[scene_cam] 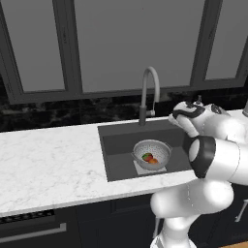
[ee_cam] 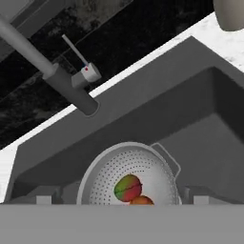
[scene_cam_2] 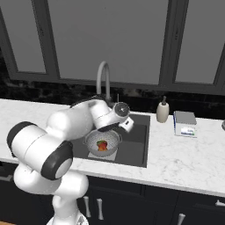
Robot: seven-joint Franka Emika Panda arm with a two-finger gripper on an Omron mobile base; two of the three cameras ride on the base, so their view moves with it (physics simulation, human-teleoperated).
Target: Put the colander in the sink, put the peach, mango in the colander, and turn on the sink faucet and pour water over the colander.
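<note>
Jaws wide, empty; faucet (scene_cam: 149, 92) upright, spout arching forward over colander (scene_cam: 151, 154) in sink (scene_cam: 116, 145).

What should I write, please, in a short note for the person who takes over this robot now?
Gripper: open, holding nothing, above the sink.
Colander: in the sink, on the pale plate.
Mango and peach: both inside the colander, side by side.
Faucet: no water running.
Done: colander placed, both fruits in.
Left: turn on the faucet and pour water over the colander.
</note>
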